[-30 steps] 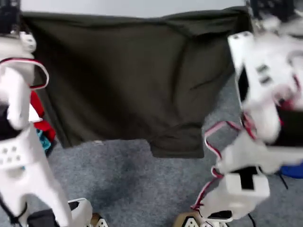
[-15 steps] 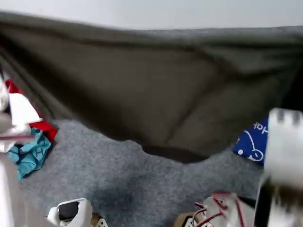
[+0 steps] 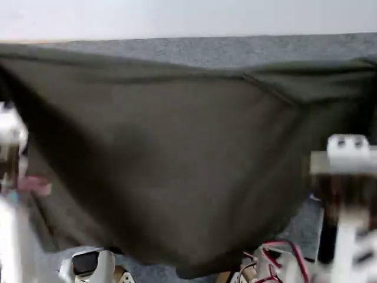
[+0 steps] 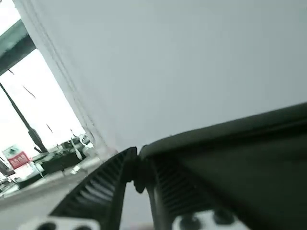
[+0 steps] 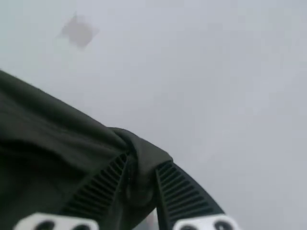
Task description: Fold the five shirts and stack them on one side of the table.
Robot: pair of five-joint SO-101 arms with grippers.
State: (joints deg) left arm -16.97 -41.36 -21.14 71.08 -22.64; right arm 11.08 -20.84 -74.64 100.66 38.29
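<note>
I see the left gripper (image 4: 138, 167) closed down narrow, with an edge of the shirt (image 4: 230, 163) caught between its ribbed fingers (image 4: 103, 179). The right gripper (image 5: 141, 184) is the same, clamped on a bunched fold of that shirt (image 5: 53, 143), and the cloth fills the gap.

From the high view, the dark olive shirt (image 3: 177, 171) hangs spread across the frame from 9 to 3 o'clock. Its upper edge is stretched near 12 and its lower edge sags toward 6. A strip of grey table (image 3: 235, 50) shows past it at 12.

One white arm (image 3: 9, 153) stands at 9 and another (image 3: 347, 171) at 3; I cannot tell which side is which. Red-and-white cables (image 3: 277, 253) lie at 5.
</note>
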